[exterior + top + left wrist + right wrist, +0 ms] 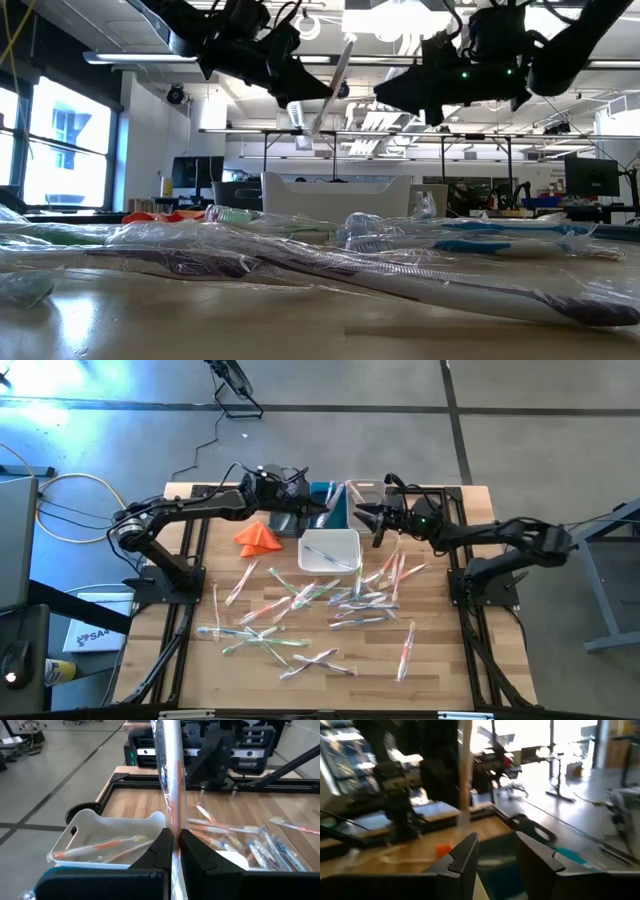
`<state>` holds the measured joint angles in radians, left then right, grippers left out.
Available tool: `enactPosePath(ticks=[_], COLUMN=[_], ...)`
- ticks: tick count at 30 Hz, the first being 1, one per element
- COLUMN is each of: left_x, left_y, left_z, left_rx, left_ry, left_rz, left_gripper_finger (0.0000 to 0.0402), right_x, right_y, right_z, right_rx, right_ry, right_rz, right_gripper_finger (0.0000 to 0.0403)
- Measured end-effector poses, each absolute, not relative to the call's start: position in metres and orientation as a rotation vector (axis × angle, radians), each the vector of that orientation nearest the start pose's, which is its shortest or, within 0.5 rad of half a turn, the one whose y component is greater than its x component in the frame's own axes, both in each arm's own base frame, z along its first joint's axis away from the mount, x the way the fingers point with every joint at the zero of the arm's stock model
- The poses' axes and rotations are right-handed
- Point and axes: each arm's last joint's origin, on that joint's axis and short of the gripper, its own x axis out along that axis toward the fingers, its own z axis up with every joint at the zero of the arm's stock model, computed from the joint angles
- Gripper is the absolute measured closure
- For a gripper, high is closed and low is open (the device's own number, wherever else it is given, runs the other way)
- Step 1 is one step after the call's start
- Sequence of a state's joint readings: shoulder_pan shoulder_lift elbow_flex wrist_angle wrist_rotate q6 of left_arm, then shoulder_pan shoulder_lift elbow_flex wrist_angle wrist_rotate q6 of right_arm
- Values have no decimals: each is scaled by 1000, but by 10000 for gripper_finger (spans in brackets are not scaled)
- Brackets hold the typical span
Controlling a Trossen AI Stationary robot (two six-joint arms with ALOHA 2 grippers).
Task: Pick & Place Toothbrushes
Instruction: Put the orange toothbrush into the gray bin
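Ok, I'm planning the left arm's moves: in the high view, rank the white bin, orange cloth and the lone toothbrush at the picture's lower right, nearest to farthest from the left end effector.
From the left end effector, gripping a toothbrush:
1. White bin, just below it in the picture.
2. Orange cloth, toward the left arm's base.
3. Lone toothbrush, far lower right.

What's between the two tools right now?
In the high view, a teal bin lies between the left tool and right tool. The left tool holds a wrapped toothbrush.
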<state>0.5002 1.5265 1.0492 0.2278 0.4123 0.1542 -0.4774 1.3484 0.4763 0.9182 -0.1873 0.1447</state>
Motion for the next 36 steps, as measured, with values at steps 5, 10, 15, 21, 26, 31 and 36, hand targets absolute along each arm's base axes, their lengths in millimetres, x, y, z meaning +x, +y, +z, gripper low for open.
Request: enactPosePath(ticks=[5, 10, 15, 21, 26, 31, 36], left_x=[309, 309, 309, 312, 312, 312, 312], left_y=[154, 154, 154, 145, 145, 145, 145], left_z=[285, 285, 284, 283, 282, 282, 282], left_rx=[45, 35, 12, 9, 7, 5, 4], left_ry=[224, 229, 237, 251, 254, 257, 257], left_rz=[70, 71, 72, 49, 47, 45, 44], left_gripper_finger=[390, 390, 390, 390, 390, 390, 390], right_x=[244, 256, 277, 294, 296, 297, 296], right_y=[-117, -115, -112, -112, -112, -113, -112], right_z=[211, 206, 205, 210, 213, 212, 214], right_rx=[109, 104, 104, 99, 72, 72, 67], right_ry=[-171, -190, -185, -208, -209, -201, -215], right_rz=[-233, -211, -176, -205, -180, -181, -180], right_gripper_finger=[271, 271, 271, 271, 271, 277, 286])
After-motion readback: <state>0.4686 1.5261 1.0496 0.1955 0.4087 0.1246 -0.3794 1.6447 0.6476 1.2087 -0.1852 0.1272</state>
